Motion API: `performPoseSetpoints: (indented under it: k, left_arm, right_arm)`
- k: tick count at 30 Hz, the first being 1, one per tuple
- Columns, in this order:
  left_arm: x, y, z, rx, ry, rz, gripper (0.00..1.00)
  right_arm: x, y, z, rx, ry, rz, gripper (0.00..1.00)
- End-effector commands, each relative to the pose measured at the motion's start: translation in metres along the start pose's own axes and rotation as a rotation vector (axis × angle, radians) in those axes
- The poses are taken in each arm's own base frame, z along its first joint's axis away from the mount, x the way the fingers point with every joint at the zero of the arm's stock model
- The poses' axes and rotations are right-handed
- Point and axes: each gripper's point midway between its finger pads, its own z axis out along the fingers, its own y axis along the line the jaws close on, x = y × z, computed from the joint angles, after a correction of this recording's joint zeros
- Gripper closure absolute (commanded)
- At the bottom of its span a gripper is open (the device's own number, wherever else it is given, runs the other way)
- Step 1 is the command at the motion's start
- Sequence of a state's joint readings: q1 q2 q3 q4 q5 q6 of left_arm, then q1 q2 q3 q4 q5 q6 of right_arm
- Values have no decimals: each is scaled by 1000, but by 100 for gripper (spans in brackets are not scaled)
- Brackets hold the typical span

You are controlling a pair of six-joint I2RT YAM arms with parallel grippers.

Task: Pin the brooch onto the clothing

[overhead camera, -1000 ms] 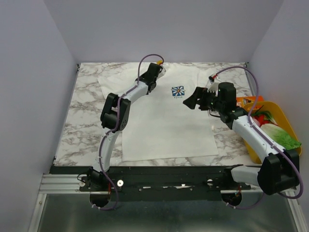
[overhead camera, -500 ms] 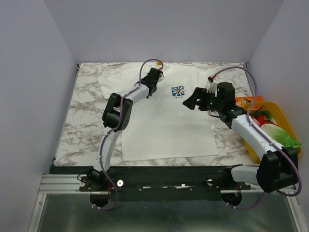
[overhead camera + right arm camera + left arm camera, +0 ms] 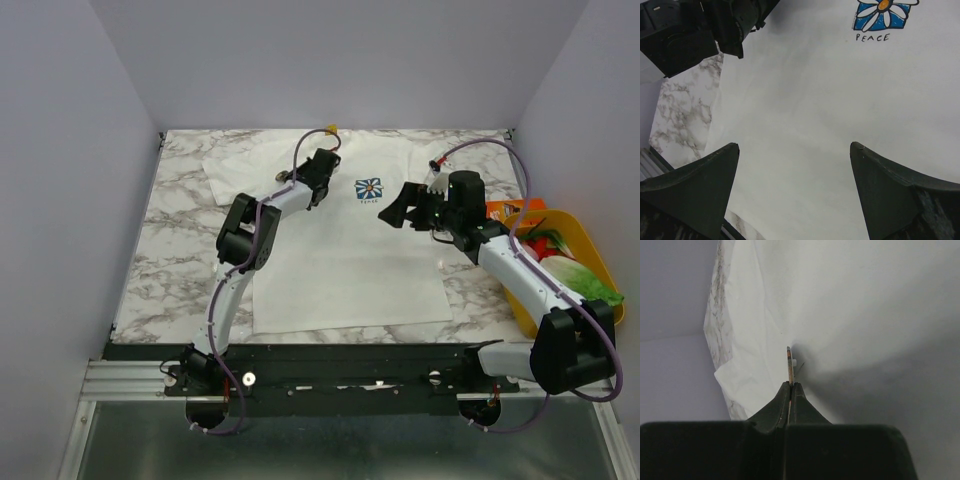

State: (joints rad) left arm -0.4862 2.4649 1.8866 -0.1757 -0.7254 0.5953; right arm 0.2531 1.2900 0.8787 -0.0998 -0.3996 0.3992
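Your left gripper [image 3: 789, 389] has slid back from the collar over the last second and now sits over the upper chest of the shirt [image 3: 340, 250], a little to the left of the flower print [image 3: 369, 188] in the overhead view. Its fingers are pressed fully together on the brooch [image 3: 789, 362], which you see edge-on in the left wrist view as a thin dark-and-orange sliver sticking out past the fingertips, with a small pale fitting and a fine wire on its right side. It points down at a soft fold of white cloth, but you cannot tell from here whether it touches the fabric yet. Your right gripper [image 3: 792, 147] has hardly moved: it hangs over the shirt on the other side of the print, fingers spread as wide as they go and holding nothing. So the brooch is carried but not pinned, and the move looks like a choice of spot on the chest, away from the neck. Expect the loose cloth to give way under the pin unless the free gripper holds it down close by.
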Motion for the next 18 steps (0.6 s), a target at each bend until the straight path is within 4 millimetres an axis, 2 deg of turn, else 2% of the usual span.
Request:
performPoseSetpoints:
  k: [1,4,13,18]
  left_arm:
    - [-3,-20,-1,-27,-2,40,100]
    - [-9,-27,-5,-19,-15,44,100]
    - [-32,-29,-14,16,-68,-21,100]
    - [-46,-22,-22,45,-104,-76,100]
  right_arm:
    - [4,-1,1,-9,18,4,0]
    - [4,-2,0,-7,19,5,0]
    - [6,-1,2,-19,32,11,0]
    - [5,0,2,-22,31,11,0]
